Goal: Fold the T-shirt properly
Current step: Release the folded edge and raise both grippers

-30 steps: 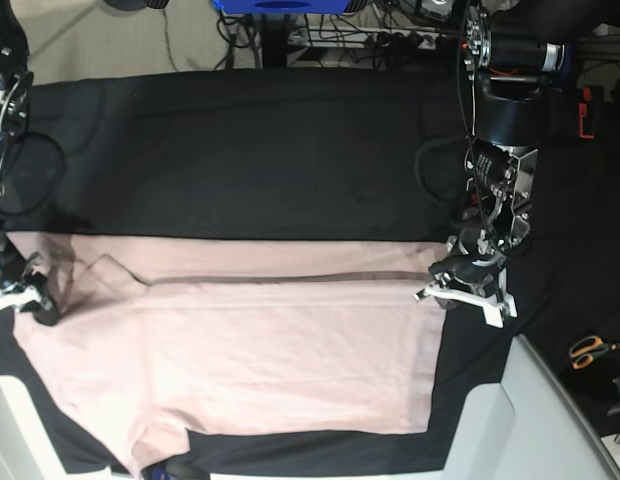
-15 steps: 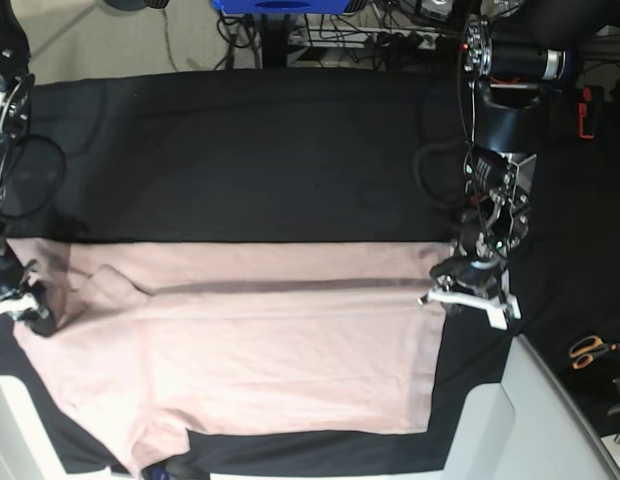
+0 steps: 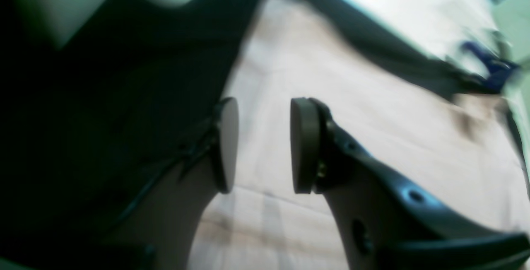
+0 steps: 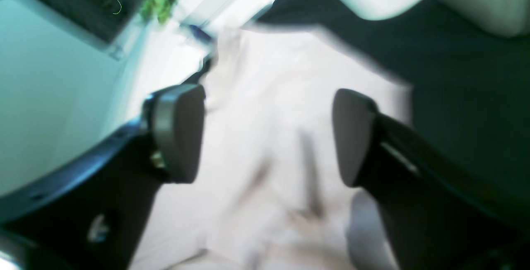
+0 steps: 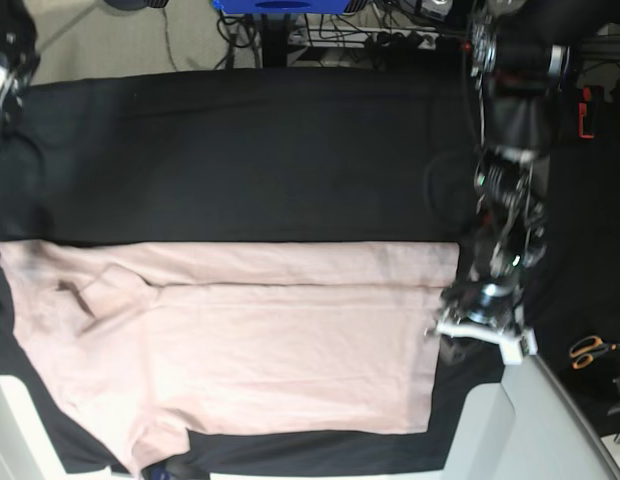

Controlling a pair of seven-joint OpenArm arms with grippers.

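Large plain pale pink short-sleeved cotton T-shirt lies flat on the black cloth that covers the table, filling the lower half of the base view from the 9 o'clock edge across to about 4 o'clock. Upper strip is folded down over the body; the fold edge shows as a long straight seam-like line running 9 to 3 o'clock across the fabric. A sleeve flap sits puckered near 9 o'clock, a second sleeve bulges toward 7 o'clock. Bottom hem and right hem run straight, black cloth showing just beyond both.

Left gripper hangs at the shirt's right edge, about 4 o'clock in the base view. Left wrist view: its two round dark pads stand apart with a clear gap, nothing between them, pink fabric visible below and through the gap. View is motion-blurred.

Right gripper falls outside the base view. Right wrist view: jaws spread wide, empty, pink cloth beneath them, black cloth toward 3 o'clock. Also blurred.

Beyond the cloth: orange-handled scissors at 4 o'clock near the frame edge, a white rounded table corner at 5 o'clock, a blue object at 12 o'clock, tangled cables at 1 o'clock.
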